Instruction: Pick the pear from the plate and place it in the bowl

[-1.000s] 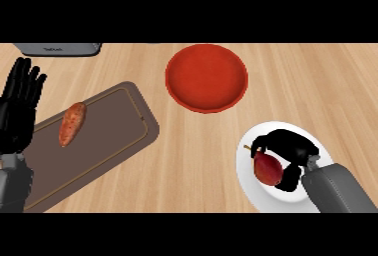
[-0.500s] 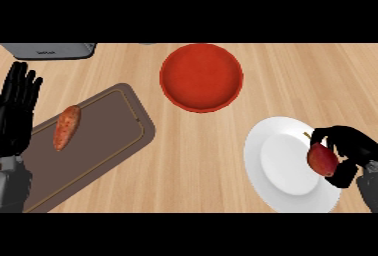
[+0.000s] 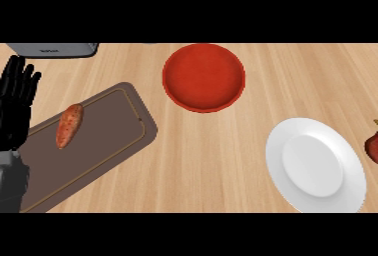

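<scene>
Pear (image 3: pixel 372 148): at the view's right edge, just beside the white plate (image 3: pixel 316 165), mostly cut off.
Bowl (image 3: pixel 204 76): red, far side.
Left hand (image 3: pixel 16 100): resting, fingers straight.
Right hand: out of view.

view: a single head view, set above the wooden counter (image 3: pixel 221 145); no second view to share ground with
facing: steeply down onto the counter's top; far edge at the top
far limit: a grey appliance (image 3: pixel 55 48) cut by the far left corner
left limit: brown cutting board (image 3: pixel 96 145) runs off near-left
right limit: white plate (image 3: pixel 314 165) nearly whole; the edge cuts whatever lies beyond it
nearness: close; the red bowl (image 3: pixel 204 76) fills much of the far middle
</scene>
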You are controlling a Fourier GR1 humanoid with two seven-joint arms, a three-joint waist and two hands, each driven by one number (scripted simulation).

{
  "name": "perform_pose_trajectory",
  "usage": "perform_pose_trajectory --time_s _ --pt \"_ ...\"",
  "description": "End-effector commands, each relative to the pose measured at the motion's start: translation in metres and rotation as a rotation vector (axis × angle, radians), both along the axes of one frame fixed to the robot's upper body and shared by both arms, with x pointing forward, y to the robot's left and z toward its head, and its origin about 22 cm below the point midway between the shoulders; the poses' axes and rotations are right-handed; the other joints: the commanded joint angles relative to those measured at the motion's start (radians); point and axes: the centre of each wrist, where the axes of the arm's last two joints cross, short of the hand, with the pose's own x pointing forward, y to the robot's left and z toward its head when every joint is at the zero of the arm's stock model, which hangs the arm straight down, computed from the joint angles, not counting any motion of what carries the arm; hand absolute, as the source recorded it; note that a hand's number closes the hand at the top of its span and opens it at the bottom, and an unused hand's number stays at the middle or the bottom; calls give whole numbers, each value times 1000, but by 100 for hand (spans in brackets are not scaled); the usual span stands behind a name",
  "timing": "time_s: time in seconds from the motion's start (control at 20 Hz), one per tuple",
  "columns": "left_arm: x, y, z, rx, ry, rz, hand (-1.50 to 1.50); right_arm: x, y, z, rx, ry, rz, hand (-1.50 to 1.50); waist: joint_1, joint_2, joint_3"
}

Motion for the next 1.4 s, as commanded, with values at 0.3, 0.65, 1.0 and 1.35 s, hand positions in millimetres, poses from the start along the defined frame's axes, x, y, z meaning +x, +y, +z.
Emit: perform_pose_trajectory --time_s 0.3,0.65,1.0,1.35 --pt "-7 2 3 4 7 2 0 -24 16 104 84 -328 139 150 -9 -6 -1" --pt "0 -1 10 3 13 0 0 -22 60 165 229 -461 264 150 5 -3 -1" --pt "-6 -9 -3 2 1 -32 0 7 147 189 415 -480 309 150 22 0 -1" --pt "-2 -14 5 -3 25 -26 0 49 220 230 451 -438 310 150 32 1 -1"
